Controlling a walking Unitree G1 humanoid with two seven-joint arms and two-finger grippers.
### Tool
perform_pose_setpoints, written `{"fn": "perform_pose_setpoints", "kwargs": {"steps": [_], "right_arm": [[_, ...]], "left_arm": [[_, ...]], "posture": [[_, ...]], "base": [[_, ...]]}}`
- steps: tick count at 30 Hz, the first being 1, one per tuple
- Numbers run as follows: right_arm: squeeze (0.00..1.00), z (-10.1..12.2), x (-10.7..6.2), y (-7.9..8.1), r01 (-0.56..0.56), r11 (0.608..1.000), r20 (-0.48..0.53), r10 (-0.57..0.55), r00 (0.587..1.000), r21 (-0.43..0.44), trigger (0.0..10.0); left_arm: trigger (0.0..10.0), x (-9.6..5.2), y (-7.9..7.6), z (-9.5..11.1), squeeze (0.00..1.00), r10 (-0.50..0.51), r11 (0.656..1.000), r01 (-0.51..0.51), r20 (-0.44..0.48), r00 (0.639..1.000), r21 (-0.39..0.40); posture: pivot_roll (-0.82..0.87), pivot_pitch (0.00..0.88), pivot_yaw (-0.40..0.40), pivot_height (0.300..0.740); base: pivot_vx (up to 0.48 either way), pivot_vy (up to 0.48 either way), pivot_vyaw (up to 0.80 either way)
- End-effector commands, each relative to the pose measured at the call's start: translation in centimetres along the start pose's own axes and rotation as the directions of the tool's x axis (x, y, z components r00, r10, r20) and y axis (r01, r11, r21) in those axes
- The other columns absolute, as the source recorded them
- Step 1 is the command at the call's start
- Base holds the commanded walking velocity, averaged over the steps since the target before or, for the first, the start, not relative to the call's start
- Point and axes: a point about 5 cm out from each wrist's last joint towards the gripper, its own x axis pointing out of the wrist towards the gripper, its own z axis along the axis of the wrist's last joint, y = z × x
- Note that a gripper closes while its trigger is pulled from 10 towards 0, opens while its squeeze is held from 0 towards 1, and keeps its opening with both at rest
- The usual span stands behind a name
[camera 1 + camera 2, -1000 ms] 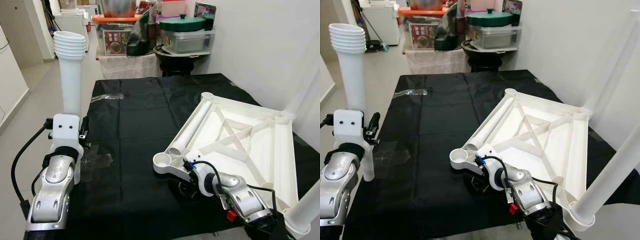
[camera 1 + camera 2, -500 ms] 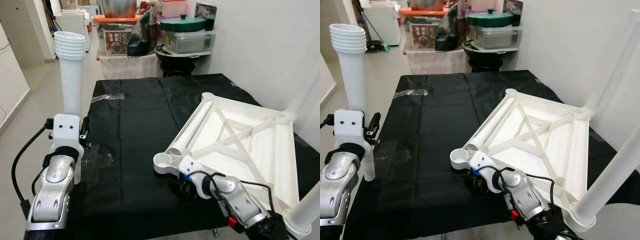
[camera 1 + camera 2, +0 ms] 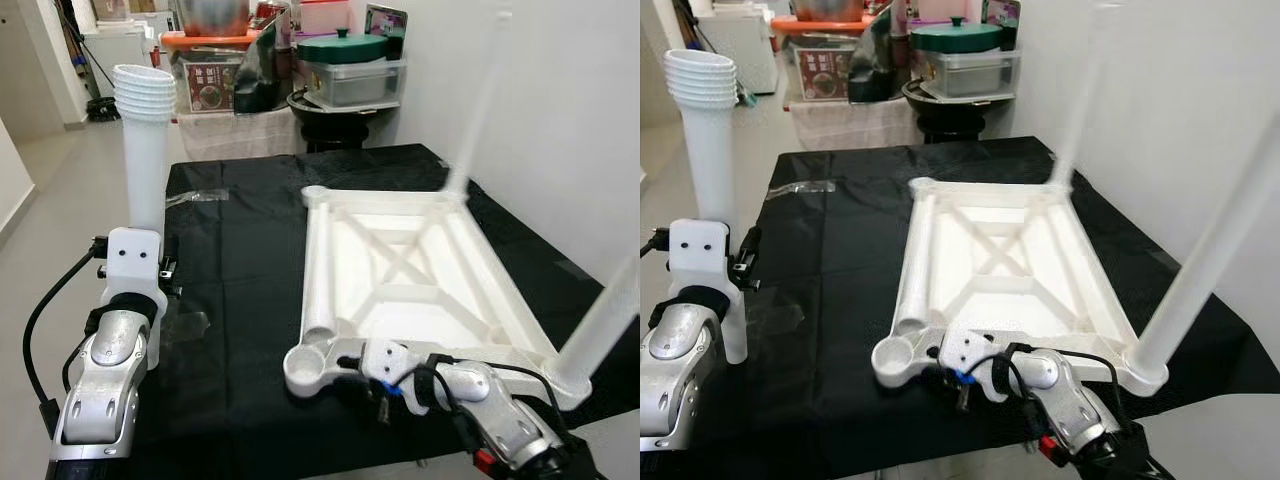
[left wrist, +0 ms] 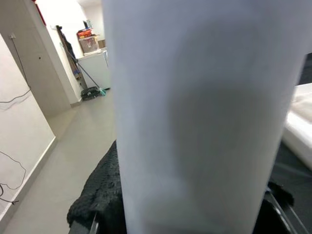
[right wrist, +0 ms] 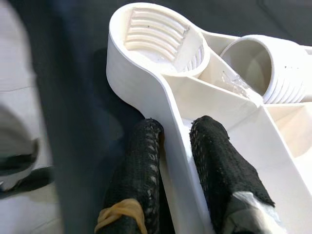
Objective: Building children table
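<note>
An upturned white table top [image 3: 400, 270] lies on the black cloth [image 3: 240, 250]. Two legs stand in its right corner sockets: a blurred one at the far corner [image 3: 478, 100] and one at the near corner [image 3: 603, 325]. A loose leg [image 3: 320, 265] lies inside the frame along its left side. My right gripper [image 5: 179, 141] is shut on the table top's front rim, beside the empty corner socket [image 3: 311, 367]; one finger [image 5: 140, 156] is outside the rim, the other inside. My left gripper [image 3: 150, 292] holds another white leg [image 3: 144, 150] upright at the cloth's left edge.
Clear tape patches [image 3: 190, 322] lie on the cloth near the left arm. Behind the table stand storage boxes, a dark bag and a green-lidded container [image 3: 350, 50]. A white wall [image 3: 540, 120] runs along the right. Open floor [image 3: 60, 190] lies to the left.
The table top has swung round on the cloth with my right gripper on its rim, and its length now points away from me. The left arm and its leg have not moved.
</note>
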Motion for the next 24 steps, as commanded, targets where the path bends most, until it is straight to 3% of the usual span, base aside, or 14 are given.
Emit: {"fn": "perform_pose_setpoints", "kwargs": {"steps": [1, 5, 17, 18, 21, 22, 24], "right_arm": [[0.00, 2.2, 0.7, 0.4, -0.078, 0.986, 0.096, 0.093, 0.991, -0.150, 0.0], [0.00, 1.3, 0.0, 0.1, -0.111, 0.974, 0.050, 0.123, 0.991, -0.197, 0.0], [0.00, -0.2, -1.2, -3.2, 0.093, 0.969, -0.024, -0.101, 0.995, -0.227, 0.0], [0.00, -0.2, -1.2, -3.4, 0.122, 0.969, -0.018, -0.129, 0.991, -0.213, 2.3], [0.00, -0.2, -1.2, -3.6, 0.150, 0.969, -0.012, -0.155, 0.988, -0.199, 2.3], [0.00, -0.2, -1.2, -3.5, 0.157, 0.973, -0.002, -0.159, 0.987, -0.171, 10.0], [0.00, -0.2, -1.3, -3.0, 0.131, 0.980, 0.015, -0.130, 0.991, -0.148, 10.0]], "left_arm": [[10.0, -0.1, -0.1, -1.2, 0.00, -0.011, 1.000, 0.012, -0.055, 0.998, 0.011], [10.0, -0.1, -0.1, -1.1, 0.00, -0.013, 1.000, 0.014, -0.055, 0.998, 0.011], [10.0, -0.2, -0.5, -1.2, 0.00, -0.021, 1.000, 0.022, -0.060, 0.998, 0.004], [10.0, -0.1, -0.5, -1.2, 0.00, -0.021, 1.000, 0.021, -0.059, 0.998, 0.003], [10.0, -0.1, -0.4, -1.2, 0.00, -0.020, 1.000, 0.021, -0.058, 0.998, 0.003], [10.0, -0.1, -0.4, -1.2, 0.00, -0.018, 1.000, 0.019, -0.057, 0.998, 0.002], [10.0, -0.1, -0.3, -1.2, 0.00, -0.016, 1.000, 0.016, -0.058, 0.998, 0.003]], "posture": [[0.06, 0.000, -0.028, 0.740], [0.06, 0.000, -0.028, 0.740], [0.06, 0.000, -0.025, 0.740], [0.06, 0.000, -0.025, 0.740], [0.06, 0.000, -0.024, 0.740], [0.06, 0.000, -0.023, 0.740], [0.06, 0.000, -0.024, 0.740]], "base": [[0.000, 0.000, 0.00], [0.000, 0.000, 0.00], [0.000, 0.000, 0.00], [0.000, 0.000, 0.00], [0.000, 0.000, 0.00], [0.000, 0.000, 0.00], [0.000, 0.000, 0.00]]}}
